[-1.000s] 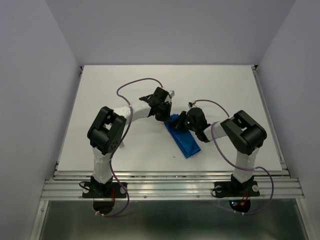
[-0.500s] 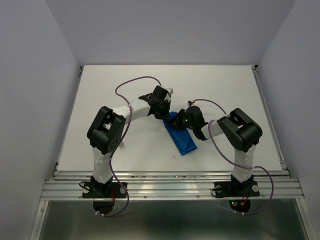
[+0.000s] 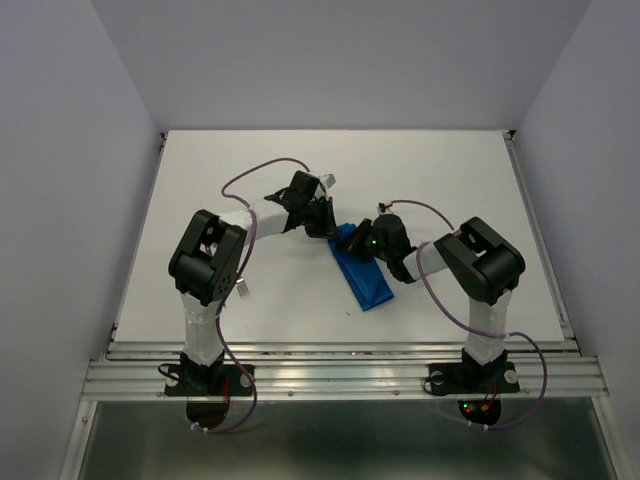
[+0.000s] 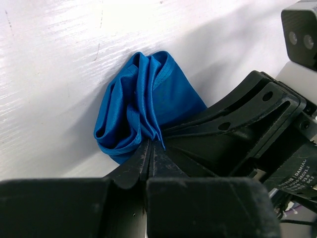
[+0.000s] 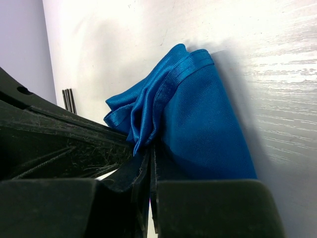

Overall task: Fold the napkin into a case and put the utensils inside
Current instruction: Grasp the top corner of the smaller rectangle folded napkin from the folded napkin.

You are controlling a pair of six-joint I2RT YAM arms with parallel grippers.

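Observation:
The bright blue napkin (image 3: 368,280) lies folded into a narrow strip, running from the table's middle toward the near right. Both grippers meet at its far end. My left gripper (image 3: 328,228) comes in from the left and is shut on a bunched corner of the cloth (image 4: 143,94), which gathers into pleats at the fingertips (image 4: 152,145). From the right, my right gripper (image 3: 357,243) is also shut, pinching the creased edge (image 5: 203,124) at its tips (image 5: 149,148). A small grey metal piece (image 3: 243,289) shows beside the left arm's elbow, possibly a utensil's end. The utensils are otherwise hidden.
The white table (image 3: 450,180) is bordered by a raised rail along its right side (image 3: 535,230) and the aluminium base rail at the near edge (image 3: 340,370). Purple cables loop above both forearms. Three thin dark lines (image 5: 69,99) show at the left of the right wrist view.
The left wrist has swung to the left and the napkin's near end has shifted slightly left. Both grippers have stayed shut on the cloth.

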